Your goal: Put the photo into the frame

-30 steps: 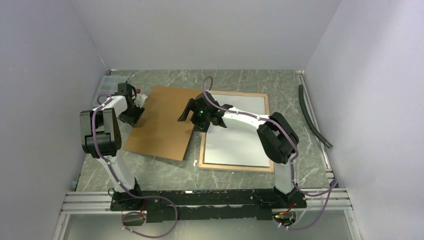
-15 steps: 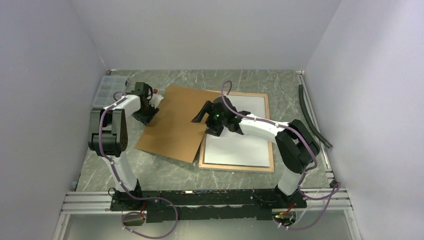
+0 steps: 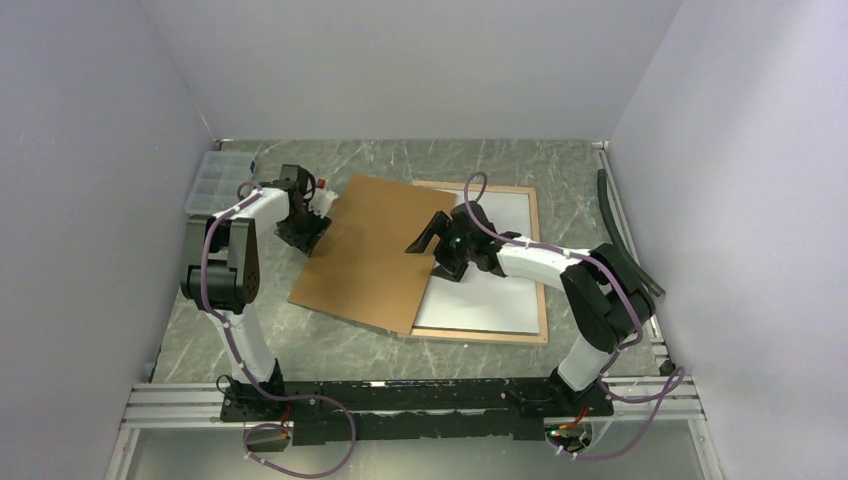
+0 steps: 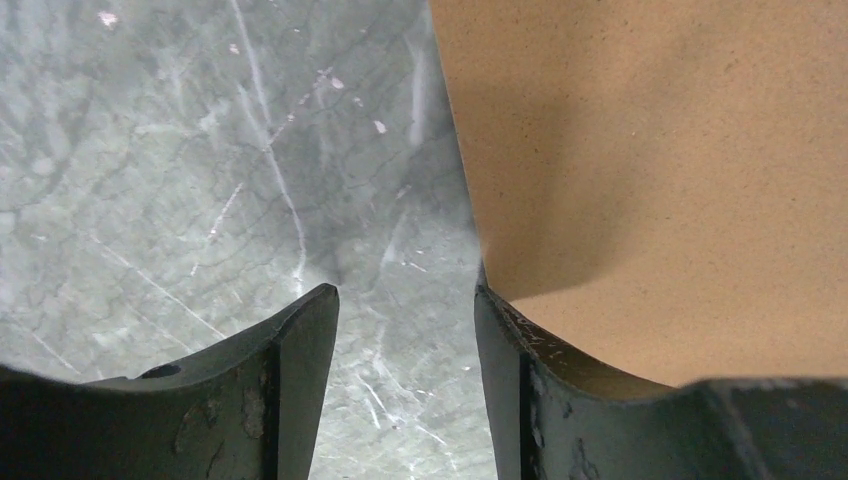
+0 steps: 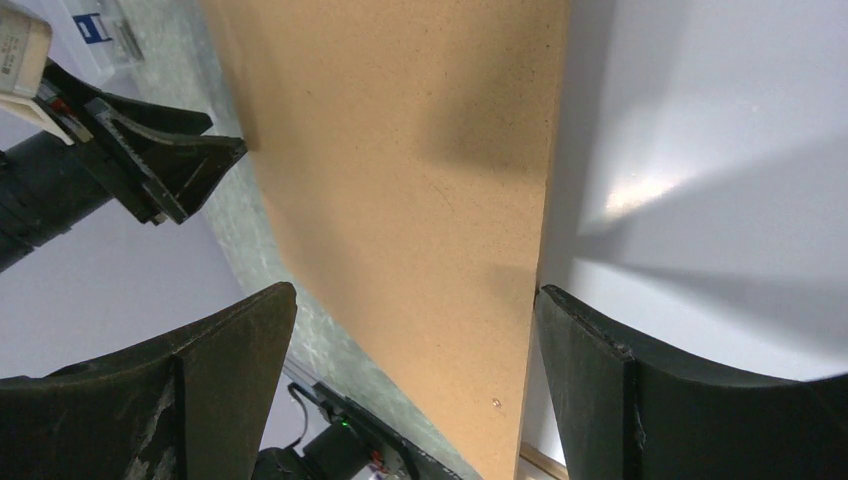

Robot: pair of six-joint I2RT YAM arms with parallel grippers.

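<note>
frame (image 3: 538,260) left side hidden under backing board (image 3: 370,250), box (image 3: 212,180) contents too small

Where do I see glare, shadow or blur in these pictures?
Right wrist view: a bright glare spot on the white sheet, grey shadow bands across it, and a dark patch on the brown panel. Left wrist view: the panel's edge looks soft, with a dark shadow low on it. Top view: even light, sharp.

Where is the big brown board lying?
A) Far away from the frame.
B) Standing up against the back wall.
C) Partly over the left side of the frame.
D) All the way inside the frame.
C: the brown board covers the left edge of the frame, while the rest of it sits over the table.
</note>
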